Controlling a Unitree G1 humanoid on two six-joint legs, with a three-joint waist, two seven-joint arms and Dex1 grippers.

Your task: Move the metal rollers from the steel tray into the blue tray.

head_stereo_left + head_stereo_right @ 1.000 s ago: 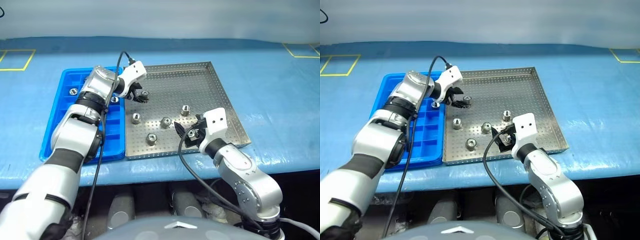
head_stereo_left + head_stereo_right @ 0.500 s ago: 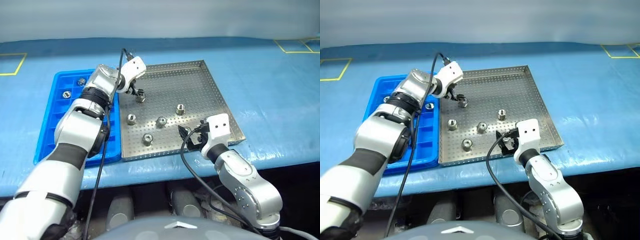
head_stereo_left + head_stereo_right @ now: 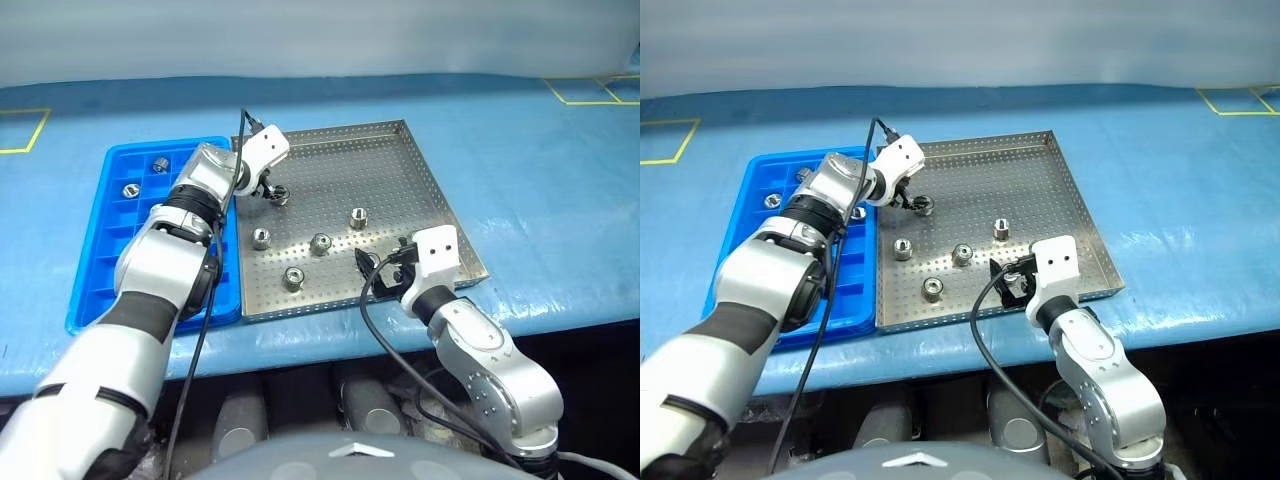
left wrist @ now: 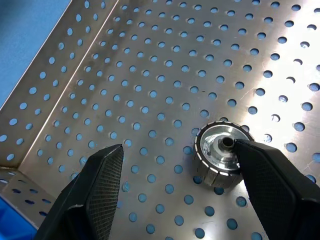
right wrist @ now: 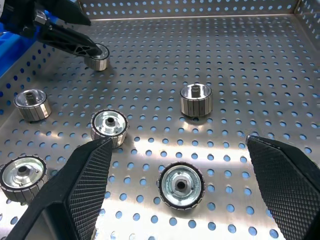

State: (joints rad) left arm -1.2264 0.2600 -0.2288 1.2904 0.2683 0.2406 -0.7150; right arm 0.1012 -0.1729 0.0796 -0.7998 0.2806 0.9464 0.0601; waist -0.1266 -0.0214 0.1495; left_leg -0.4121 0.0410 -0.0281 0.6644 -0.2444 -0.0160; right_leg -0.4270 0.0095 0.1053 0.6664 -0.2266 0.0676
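On the blue tabletop (image 3: 540, 160), the steel tray (image 3: 400, 150) lies with the blue tray (image 3: 100, 260) touching its left rim. Six metal rollers (image 3: 320, 243) rest on the steel tray's perforated floor, and three more sit in compartments of the blue tray. Near the steel tray's far left corner, the left claw (image 4: 172, 192) is spread open over one roller (image 4: 221, 153); one fingertip (image 4: 260, 160) touches the roller's top edge, the other stands apart on bare metal. At the steel tray's near edge, the right claw (image 5: 180, 165) hangs wide open above the floor, holding nothing, a roller (image 5: 181, 185) lying between its fingers.
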